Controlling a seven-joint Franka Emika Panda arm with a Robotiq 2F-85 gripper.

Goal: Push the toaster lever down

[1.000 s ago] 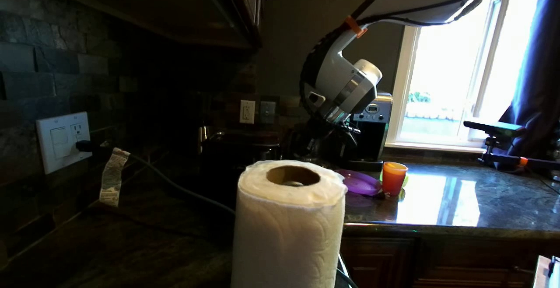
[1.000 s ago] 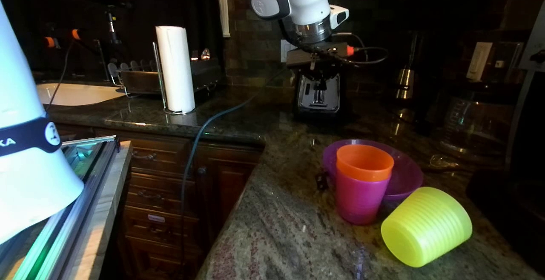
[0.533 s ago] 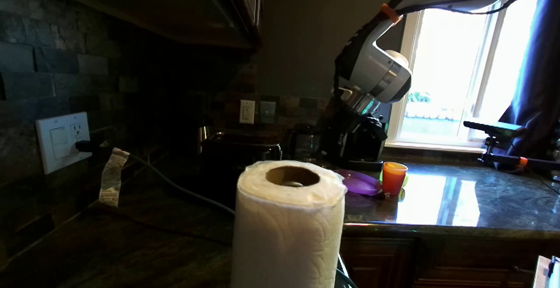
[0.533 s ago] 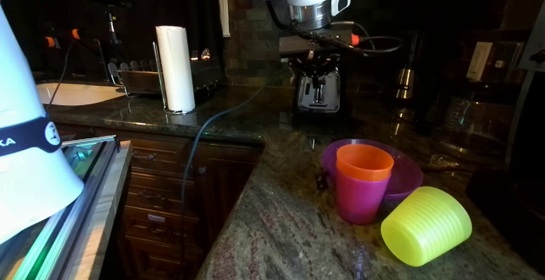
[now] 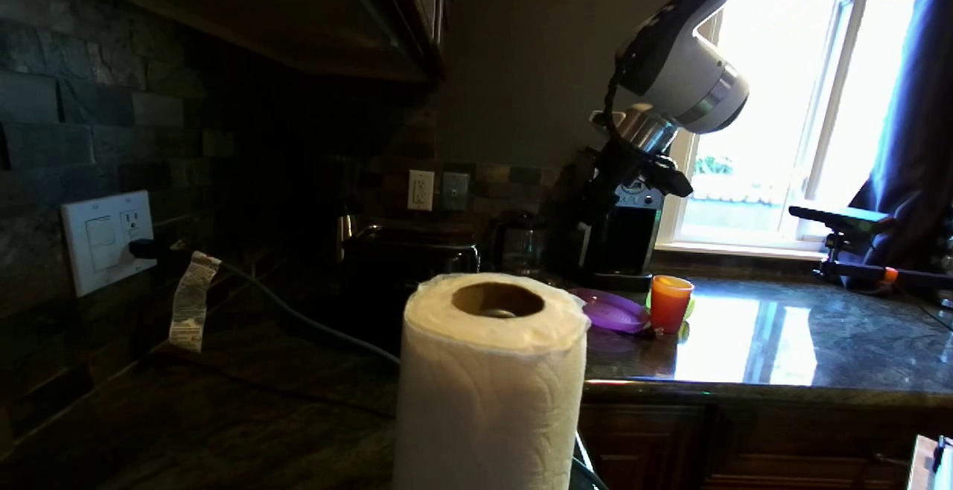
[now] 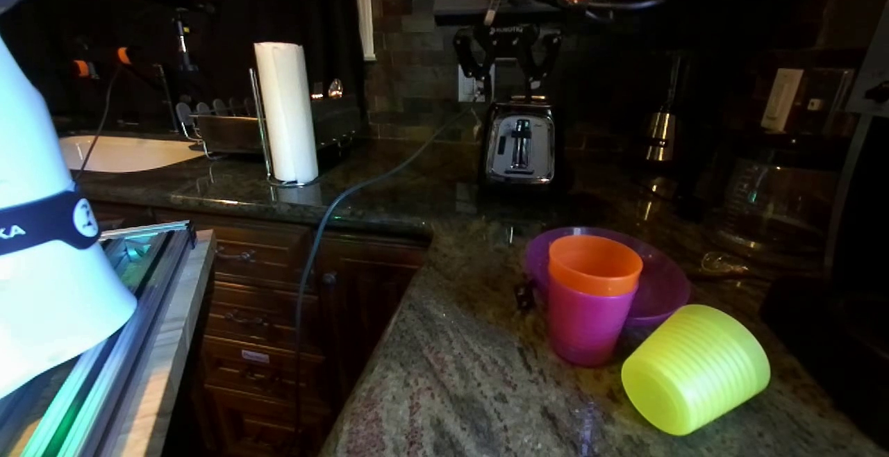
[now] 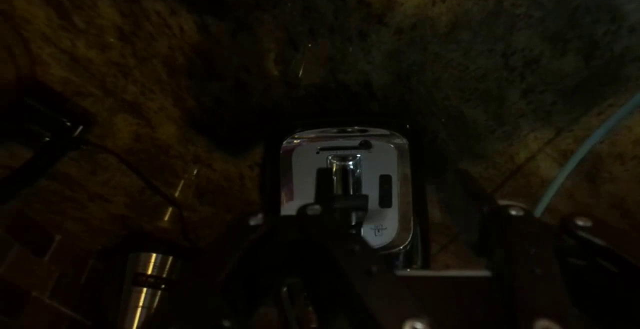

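The toaster (image 6: 540,155) stands on the counter, its silver front panel facing the camera. In an exterior view only its dark top (image 5: 417,234) shows above the paper-towel roll. Its dark lever (image 7: 354,201) sits in the upper part of the chrome slot, partly covered by a finger in the wrist view. My gripper (image 6: 509,90) hangs above and out in front of the toaster, apart from it, with its fingers spread and nothing between them. One of the fingers (image 7: 324,184) overlaps the toaster panel in the wrist view; its partner lies off to the right.
A paper-towel roll (image 6: 286,113) stands to the toaster's side. Nearer lie a purple plate (image 6: 663,283), an orange cup (image 6: 596,266) stacked in a pink one, and a tipped yellow-green cup (image 6: 694,370). A coffee maker (image 5: 633,229) stands by the window. A blue cable (image 6: 361,183) crosses the counter.
My arm has risen and drawn back from the toaster toward the coffee maker's side. The fingers have spread apart. The toaster and the cups have stayed where they were.
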